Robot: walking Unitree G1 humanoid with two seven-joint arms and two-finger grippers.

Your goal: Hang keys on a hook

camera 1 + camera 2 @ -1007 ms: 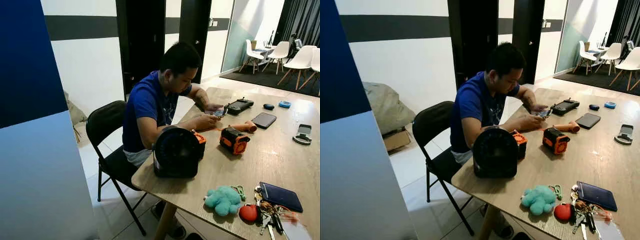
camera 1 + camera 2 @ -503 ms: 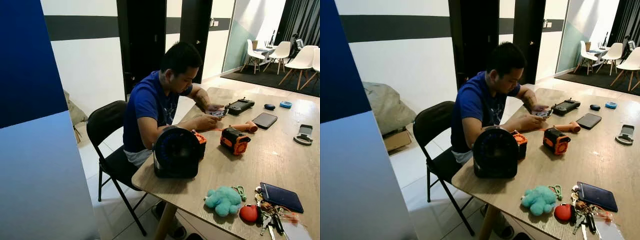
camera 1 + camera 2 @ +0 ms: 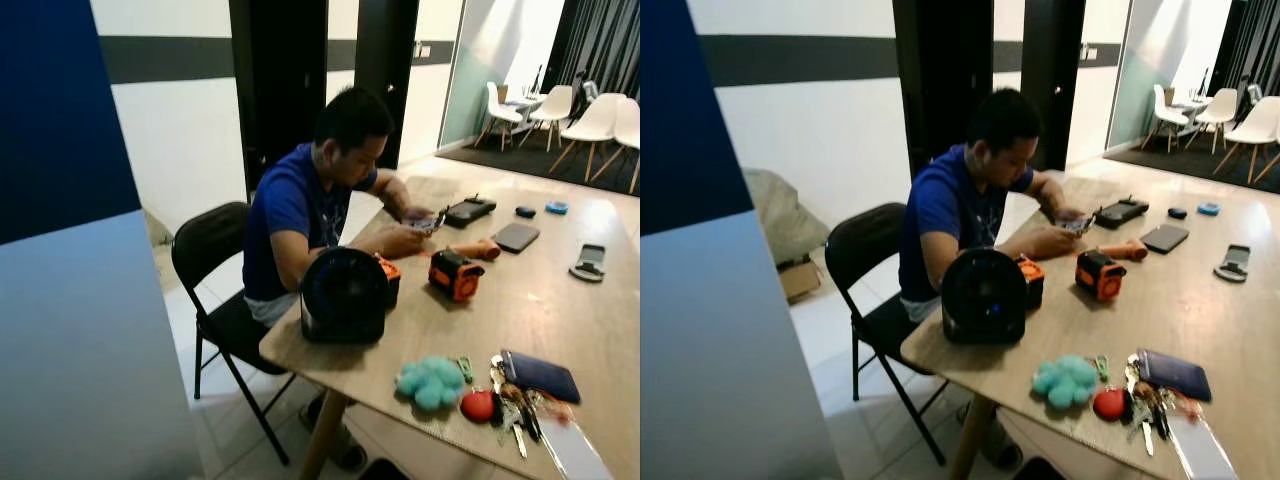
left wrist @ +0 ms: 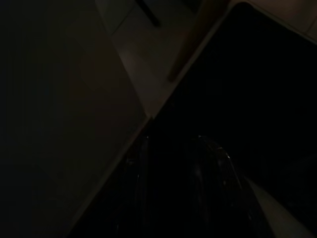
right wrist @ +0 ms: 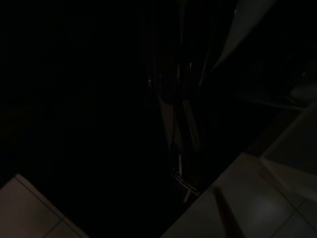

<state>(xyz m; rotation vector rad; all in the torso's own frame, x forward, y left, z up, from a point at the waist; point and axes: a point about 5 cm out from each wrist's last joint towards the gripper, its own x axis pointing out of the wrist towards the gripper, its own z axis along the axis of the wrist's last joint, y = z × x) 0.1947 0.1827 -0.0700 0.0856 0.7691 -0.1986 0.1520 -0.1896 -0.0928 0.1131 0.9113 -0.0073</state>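
Left eye view: from my remote station, a bunch of metal keys [image 3: 515, 412] lies at the near edge of the light wooden counter [image 3: 560, 310], just beside a round red fob [image 3: 478, 405] and a dark blue wallet [image 3: 540, 374], with a fluffy teal plush toy [image 3: 428, 381] near them. A person in a blue T-shirt [image 3: 295, 210] sits on a black folding chair [image 3: 215, 290] behind a round black fan [image 3: 343, 297]. An orange-and-black tape measure [image 3: 455, 274] rests mid-counter. Both wrist views are very dark; I cannot tell whether the left pincer [image 4: 171, 168] or right pincer [image 5: 181, 124] is open or closed.
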